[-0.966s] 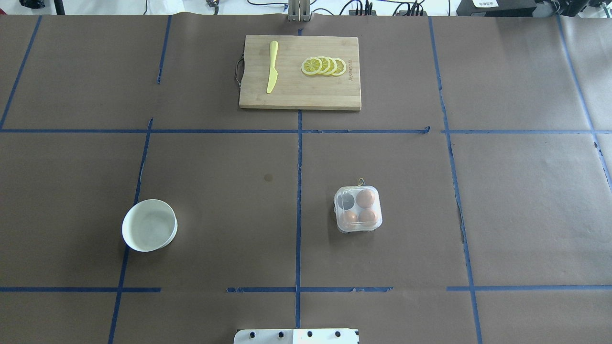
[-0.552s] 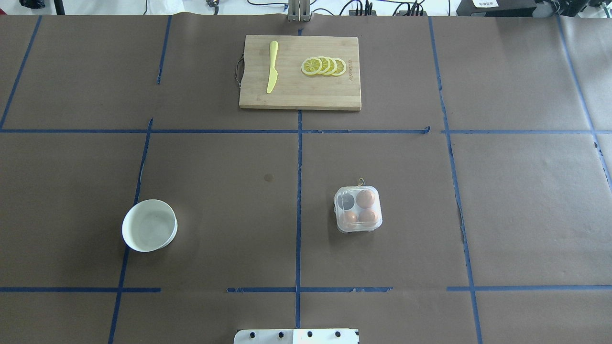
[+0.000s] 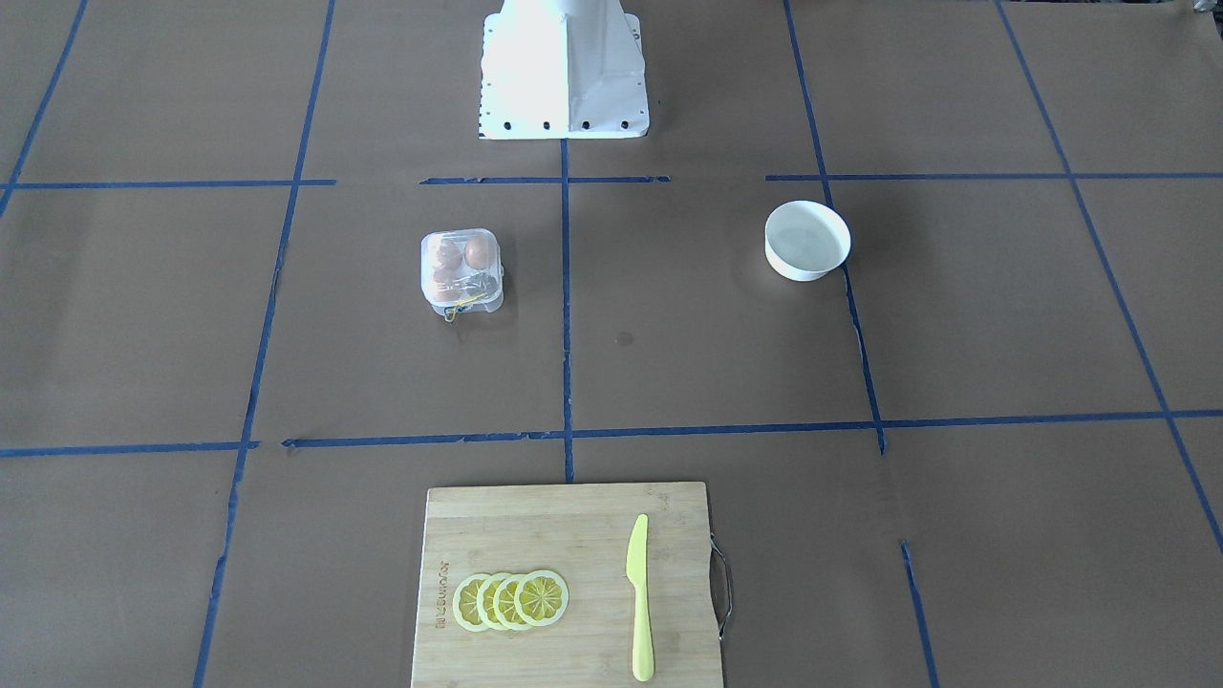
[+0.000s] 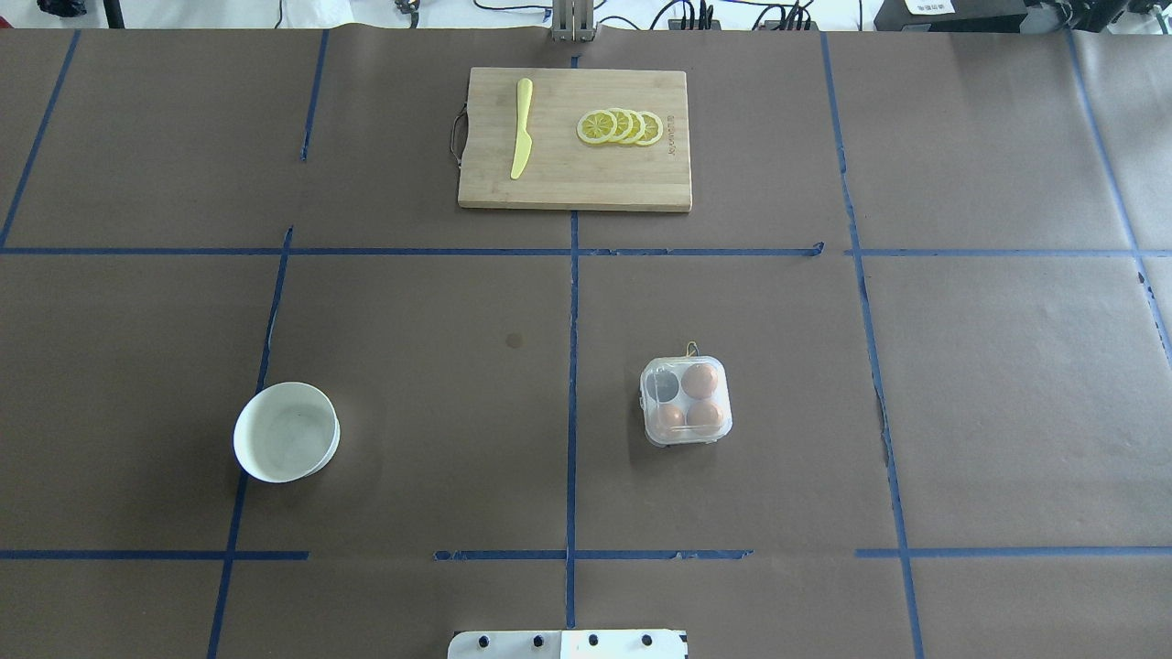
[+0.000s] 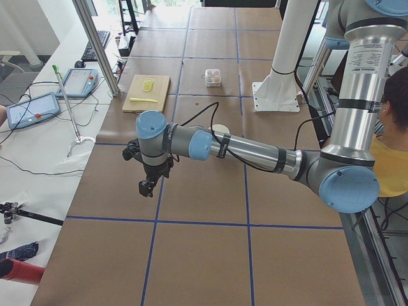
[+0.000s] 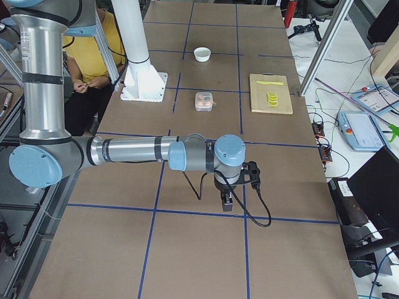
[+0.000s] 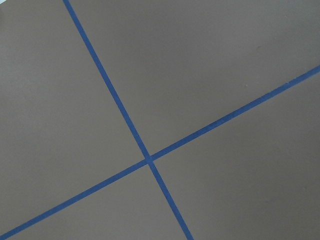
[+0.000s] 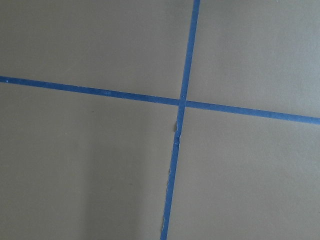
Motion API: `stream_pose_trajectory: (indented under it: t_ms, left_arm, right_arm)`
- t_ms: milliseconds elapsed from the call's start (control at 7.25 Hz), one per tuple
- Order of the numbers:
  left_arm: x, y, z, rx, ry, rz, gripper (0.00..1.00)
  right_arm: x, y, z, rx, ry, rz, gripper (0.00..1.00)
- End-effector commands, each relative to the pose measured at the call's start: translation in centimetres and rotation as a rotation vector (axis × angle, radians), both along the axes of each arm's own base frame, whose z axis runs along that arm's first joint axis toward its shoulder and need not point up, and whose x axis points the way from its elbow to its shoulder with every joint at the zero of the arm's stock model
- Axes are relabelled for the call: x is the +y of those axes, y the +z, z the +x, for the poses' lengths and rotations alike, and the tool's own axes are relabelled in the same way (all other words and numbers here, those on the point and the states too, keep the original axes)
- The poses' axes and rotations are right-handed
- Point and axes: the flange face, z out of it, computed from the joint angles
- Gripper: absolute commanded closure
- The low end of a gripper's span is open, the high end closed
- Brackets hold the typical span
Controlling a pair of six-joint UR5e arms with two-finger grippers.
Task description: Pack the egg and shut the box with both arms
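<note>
The box point(image 4: 686, 401) sits on the table point(image 4: 412, 302) ahead of the pedestal point(image 3: 564, 76), a little to the robot's right of it. Eggs point(image 4: 700, 378) fill three of its four cells; the fourth cell, far from the pedestal and on the left, holds none. A yellow string point(image 4: 691, 349) pokes out of the box on the side away from the pedestal. I cannot tell whether the clear lid is latched.

The board point(image 4: 575, 137) lies straight across the table from the pedestal. A brand mark is printed on it beside the lemon slices point(image 4: 621, 127), too small to read. A yellow knife point(image 4: 521, 128) also lies on it. A white bowl point(image 4: 286, 432) stands ahead of the pedestal on the robot's left.

Both grippers are well apart from the box. The left gripper point(image 5: 148, 187) hangs far out to the pedestal's left, the right gripper point(image 6: 227, 200) far out to its right. Each points down over crossing tape lines point(image 7: 148, 160). They show only from the table's ends, so I cannot tell whether either is released or clenched.
</note>
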Motion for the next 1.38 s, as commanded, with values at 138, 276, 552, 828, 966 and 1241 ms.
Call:
stream_pose_trajectory:
  t_ms: [138, 276, 552, 828, 966, 1241]
  left_arm:
    - [0.2, 0.5, -0.1, 0.000, -0.003, -0.012, 0.00]
    - [2.2, 3.4, -0.2, -0.003, -0.001, -0.065, 0.00]
    - [4.6, 5.7, -0.3, 0.006, 0.000, -0.091, 0.00]
    - [5.2, 5.7, 0.2, 0.102, 0.009, -0.113, 0.00]
    - [5.2, 5.6, -0.3, 0.112, -0.001, -0.112, 0.00]
    - [4.5, 4.2, -1.2, 0.106, -0.017, -0.087, 0.00]
  right_arm:
    - [-0.5, -0.3, 0.2, 0.004, 0.006, -0.035, 0.00]
    - [-0.4, -0.1, 0.2, 0.004, 0.010, -0.039, 0.00]
    - [0.0, -0.2, 0.0, -0.004, 0.009, -0.031, 0.00]
    - [0.0, -0.3, 0.0, -0.005, 0.009, -0.030, 0.00]
    - [-0.1, -0.4, 0.0, -0.003, 0.009, -0.027, 0.00]
    - [-0.1, -0.3, 0.0, -0.003, 0.007, -0.028, 0.00]
